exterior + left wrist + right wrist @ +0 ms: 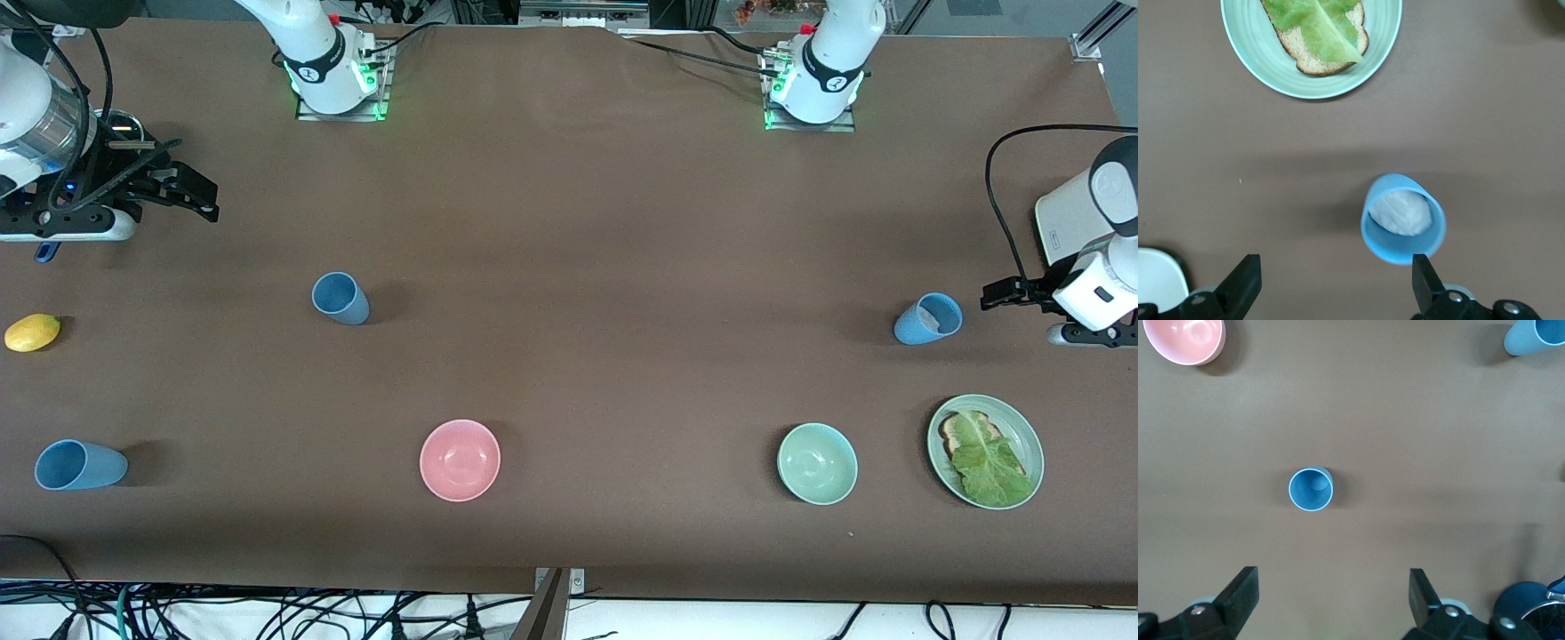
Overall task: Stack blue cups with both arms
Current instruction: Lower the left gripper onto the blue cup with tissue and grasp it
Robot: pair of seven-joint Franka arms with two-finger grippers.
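- Front view: three blue cups on the brown table (569, 222), all upright and well apart. One (340, 298) toward the right arm's end; a second (78, 465) at that same end but nearer the camera; a third (927, 318), whitish inside, at the left arm's end. Right gripper (182, 191) up over the table edge at its own end, fingers spread and empty. Left gripper (1009, 293) just beside the whitish-bottomed cup, also spread and holding nothing. Also present: a pink bowl (460, 460), a green bowl (817, 463), a green plate (1022, 427) with bread and lettuce, a lemon (32, 332).
- Left wrist view: left gripper (1335, 283) wide open, the cup (1403, 219) near one fingertip and not yet centred between them (no contact visible). Plate (1265, 60) well apart.
- Right wrist view: right gripper (1331, 597) wide open above a cup (1311, 489) seen straight down, still clear of it. Second cup (1533, 337) and pink bowl (1185, 340) toward the corners.
- Handling, as a judgement: probably light, stiff plastic with smooth tapered walls, so easy to tip or let slip downward. Best taken across the wall just under the rim, squarely, to keep it upright for nesting.
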